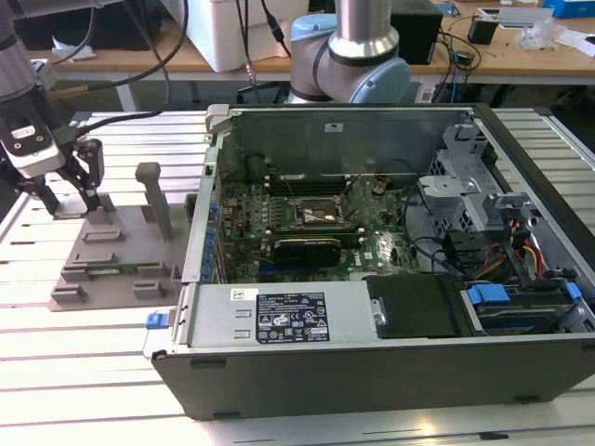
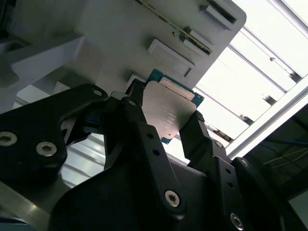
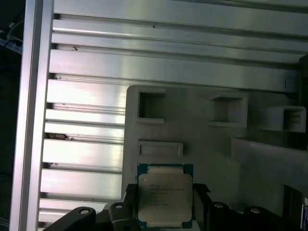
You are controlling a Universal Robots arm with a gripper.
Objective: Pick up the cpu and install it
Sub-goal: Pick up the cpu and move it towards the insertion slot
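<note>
At the upper left of the exterior view, the arm's gripper (image 1: 66, 199) hung low over a grey fixture tray (image 1: 112, 269) on the slatted table (image 1: 84, 372), well apart from the open computer case (image 1: 372, 353) that took up the middle and right of the frame. The black-framed motherboard socket (image 1: 311, 213) sat near the middle of that case with nothing in it. In both wrist views the cpu (image 2: 169, 108) (image 3: 165, 192) lay between the black fingers (image 2: 140, 126), which were closed against two opposite edges of the chip, silver lid facing the cameras and the green rim showing around it. The chip had cleared the tray. It looked light, thin and stiff, its metal top probably slick, and the contacts underneath are likely easy to damage. The side-edge hold looked like the sound one, kept level and with only modest squeeze.
</note>
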